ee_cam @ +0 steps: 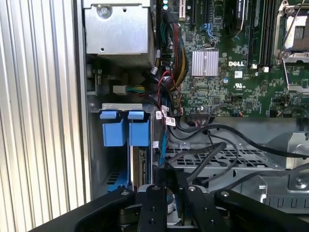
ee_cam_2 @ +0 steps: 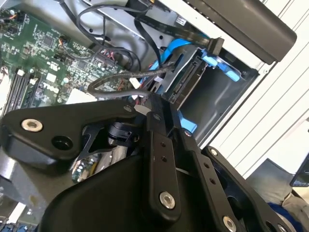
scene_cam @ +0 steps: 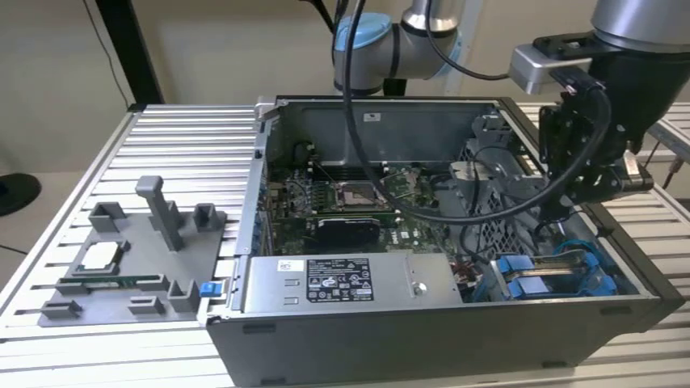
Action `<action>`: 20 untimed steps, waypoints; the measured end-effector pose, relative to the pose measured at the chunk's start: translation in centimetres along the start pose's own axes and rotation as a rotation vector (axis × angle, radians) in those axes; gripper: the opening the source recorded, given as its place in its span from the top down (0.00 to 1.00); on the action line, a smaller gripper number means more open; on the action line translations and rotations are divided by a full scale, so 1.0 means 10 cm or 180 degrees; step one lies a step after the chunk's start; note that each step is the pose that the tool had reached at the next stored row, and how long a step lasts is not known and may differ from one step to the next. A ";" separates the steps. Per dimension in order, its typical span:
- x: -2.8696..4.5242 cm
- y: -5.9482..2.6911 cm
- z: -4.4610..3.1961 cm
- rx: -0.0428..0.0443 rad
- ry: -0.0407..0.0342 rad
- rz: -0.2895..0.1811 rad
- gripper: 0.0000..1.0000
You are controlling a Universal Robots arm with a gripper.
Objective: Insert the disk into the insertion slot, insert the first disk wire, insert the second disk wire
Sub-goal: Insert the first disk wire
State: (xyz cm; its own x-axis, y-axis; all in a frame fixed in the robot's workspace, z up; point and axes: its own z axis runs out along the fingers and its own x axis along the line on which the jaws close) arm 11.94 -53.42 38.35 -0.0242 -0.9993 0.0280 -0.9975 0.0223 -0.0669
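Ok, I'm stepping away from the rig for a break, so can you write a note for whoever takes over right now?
The claw hangs at about the height of the case's top rim, right at the insertion slot. Whether it grips anything can't be judged.
The disk looks seated edge-on in the slot, beside a blue rail.
The black wires lie in loose loops running toward the claw.
Done: disk insertion, apparently.
Left: plugging in both wires, as far as I can tell.

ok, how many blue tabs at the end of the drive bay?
2. The outer blue tab sits next to the case wall; the inner blue tab is right beside it, on the motherboard side. More may be hidden under the arm.
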 end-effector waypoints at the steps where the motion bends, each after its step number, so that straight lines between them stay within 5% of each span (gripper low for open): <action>1: 0.019 -0.014 0.007 -0.0007 0.0000 0.0000 1.00; 10: 0.156 -0.142 0.077 -0.0039 -0.0001 -0.0001 1.00; 20: 0.193 -0.189 0.129 -0.0040 -0.0003 0.0000 1.00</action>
State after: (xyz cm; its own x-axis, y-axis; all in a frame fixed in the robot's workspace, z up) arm 13.86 -55.43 37.24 -0.0241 -0.9993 0.0271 -0.9983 0.0226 -0.0543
